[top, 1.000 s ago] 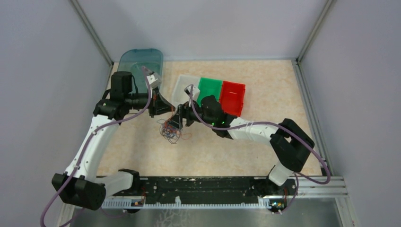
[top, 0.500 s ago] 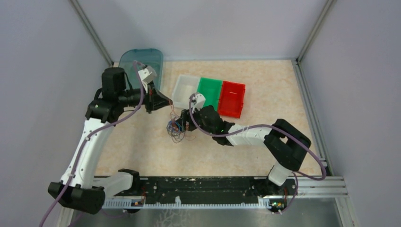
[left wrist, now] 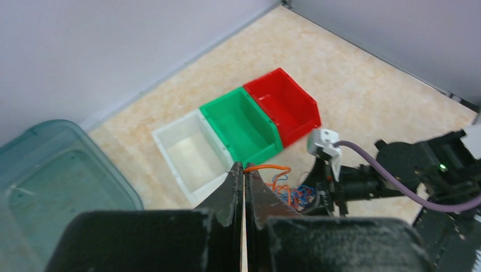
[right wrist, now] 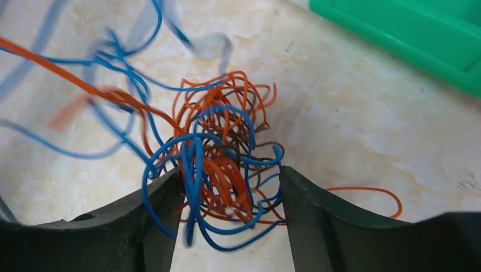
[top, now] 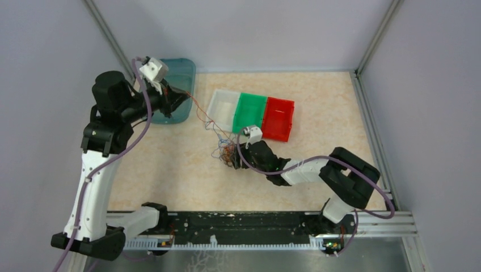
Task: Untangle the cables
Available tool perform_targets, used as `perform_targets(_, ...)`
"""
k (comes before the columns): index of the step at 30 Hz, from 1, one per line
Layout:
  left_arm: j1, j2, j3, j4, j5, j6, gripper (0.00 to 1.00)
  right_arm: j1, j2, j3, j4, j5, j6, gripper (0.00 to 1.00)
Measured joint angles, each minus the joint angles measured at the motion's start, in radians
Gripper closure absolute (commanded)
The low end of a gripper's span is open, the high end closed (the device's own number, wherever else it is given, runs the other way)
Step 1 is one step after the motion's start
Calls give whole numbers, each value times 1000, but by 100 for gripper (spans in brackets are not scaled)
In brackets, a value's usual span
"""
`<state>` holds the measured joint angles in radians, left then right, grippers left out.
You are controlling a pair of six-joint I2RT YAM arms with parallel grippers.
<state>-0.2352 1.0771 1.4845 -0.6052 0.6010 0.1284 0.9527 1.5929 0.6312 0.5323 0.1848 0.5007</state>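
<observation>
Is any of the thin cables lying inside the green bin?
No, the green bin is empty inside, and the cables are all bunched outside it.

An orange strand (top: 199,113) stretches from the left tool (top: 184,97) to the cables (top: 225,149), barring the gap between teal tub (top: 182,73) and white bin (top: 222,106); green bin (top: 251,110) and red bin (top: 279,118) block the far side; the right tool (top: 231,157) straddles the tangle; open surface (top: 329,113) lies right of the red bin.
</observation>
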Motion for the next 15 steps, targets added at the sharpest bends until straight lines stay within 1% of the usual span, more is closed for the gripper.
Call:
perform_targets(8, -1, -6, 74, 56, -221, 0, 100, 0, -108, -116, 3, 60, 19, 38)
perform_targets(13, -1, -26, 75, 94, -282, 1, 100, -2, -153, -149, -2, 74, 35, 35)
perform_targets(15, -1, -32, 75, 108, -307, 1, 100, -2, -179, -162, -2, 77, 36, 33)
